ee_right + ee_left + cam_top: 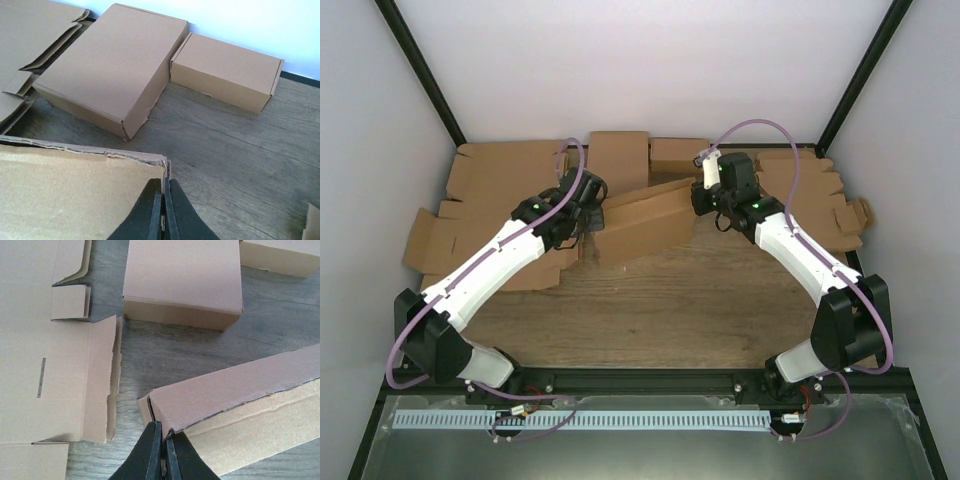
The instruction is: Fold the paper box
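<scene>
The paper box [645,222], brown corrugated cardboard folded into a wide shallow shape, hangs tilted between my two arms over the middle of the table. My left gripper [592,205] is shut on the box's left end wall; the left wrist view has its fingers [163,432] pinching the cardboard edge at the corner of the paper box [235,390]. My right gripper [703,200] is shut on the right end wall. Seen from the right wrist, that gripper [163,185] clamps a thin cardboard edge beside the box's lid panel [75,195].
Two closed cardboard boxes stand at the back wall, a larger one [110,65] and a smaller one [225,70]. Flat die-cut blanks lie at the left [490,175] and at the right [815,190]. Black frame posts rise at both back corners.
</scene>
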Robot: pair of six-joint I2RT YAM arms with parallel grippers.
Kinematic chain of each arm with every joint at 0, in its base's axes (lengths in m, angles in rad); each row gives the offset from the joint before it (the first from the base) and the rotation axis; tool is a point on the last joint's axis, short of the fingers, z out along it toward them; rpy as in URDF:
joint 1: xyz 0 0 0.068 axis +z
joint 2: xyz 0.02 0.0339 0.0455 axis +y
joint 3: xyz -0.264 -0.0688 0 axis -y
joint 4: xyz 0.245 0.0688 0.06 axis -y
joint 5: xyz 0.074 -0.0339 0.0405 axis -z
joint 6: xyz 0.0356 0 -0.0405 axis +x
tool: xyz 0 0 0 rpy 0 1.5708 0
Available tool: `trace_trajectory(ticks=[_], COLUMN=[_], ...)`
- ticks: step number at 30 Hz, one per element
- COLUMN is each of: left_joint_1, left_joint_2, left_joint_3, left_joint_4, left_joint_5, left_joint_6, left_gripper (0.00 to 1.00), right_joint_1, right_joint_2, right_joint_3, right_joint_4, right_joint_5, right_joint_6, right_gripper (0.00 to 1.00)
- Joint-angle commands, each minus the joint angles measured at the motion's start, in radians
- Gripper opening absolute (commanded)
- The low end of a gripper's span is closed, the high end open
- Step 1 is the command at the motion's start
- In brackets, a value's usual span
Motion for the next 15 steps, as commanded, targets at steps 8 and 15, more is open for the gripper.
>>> trace_trajectory(ticks=[8, 15], left_joint_1=[0.000, -0.011], left_joint_2=[0.028, 0.025], left_joint_3=[-0.090, -0.128], left_joint_4=[-0.118, -0.099], left_joint_5=[0.046, 0.066], left_joint_6=[-0.017, -0.026], left_gripper=[0.04, 0.04], right_joint_1=[-0.003, -0.003], right_joint_2=[0.022, 0.023], right_joint_3=[-0.050, -0.093], right_joint_4=[-0.032, -0.007], right_joint_5=[0.035, 0.028], right_joint_6=[0.001, 0.017], right_gripper=[0.01, 0.01])
